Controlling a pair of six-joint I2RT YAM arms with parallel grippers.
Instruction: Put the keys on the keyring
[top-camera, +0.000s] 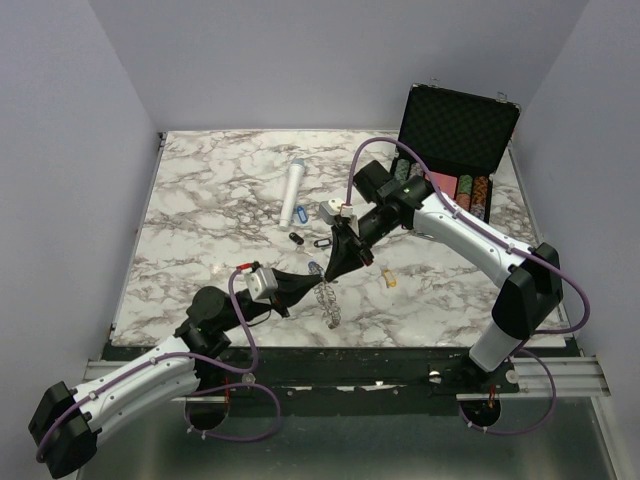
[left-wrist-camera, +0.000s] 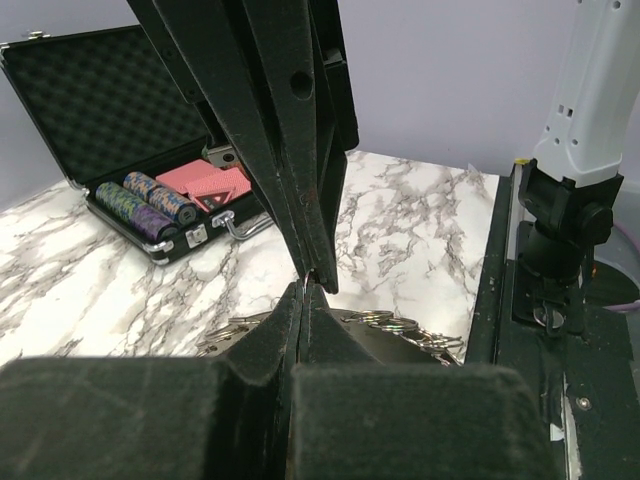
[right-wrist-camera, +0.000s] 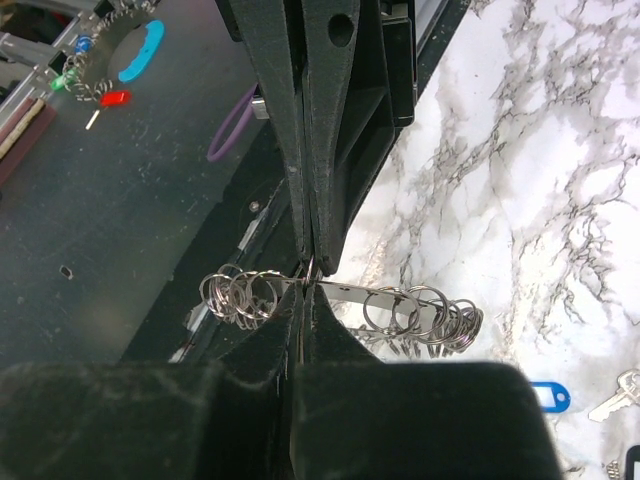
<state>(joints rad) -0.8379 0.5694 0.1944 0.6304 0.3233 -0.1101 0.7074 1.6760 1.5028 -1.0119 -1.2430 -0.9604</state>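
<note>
left gripper (left-wrist-camera: 305, 290) and right gripper (right-wrist-camera: 308, 275) are both pinching shut on the keyring (right-wrist-camera: 395, 298), while the keys (top-camera: 390, 279) are lying loose on the marble (top-camera: 200, 200) just beyond the keyring, none visibly threaded, leaving nearly all the work waiting.

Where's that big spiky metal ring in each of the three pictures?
Top: keyring low centre, near the front edge of the table.
Left wrist: keyring low centre, partly hidden.
Right wrist: keyring mid-frame, strung across sideways.
Shared landmark: the marble table, seen in all three.
</note>
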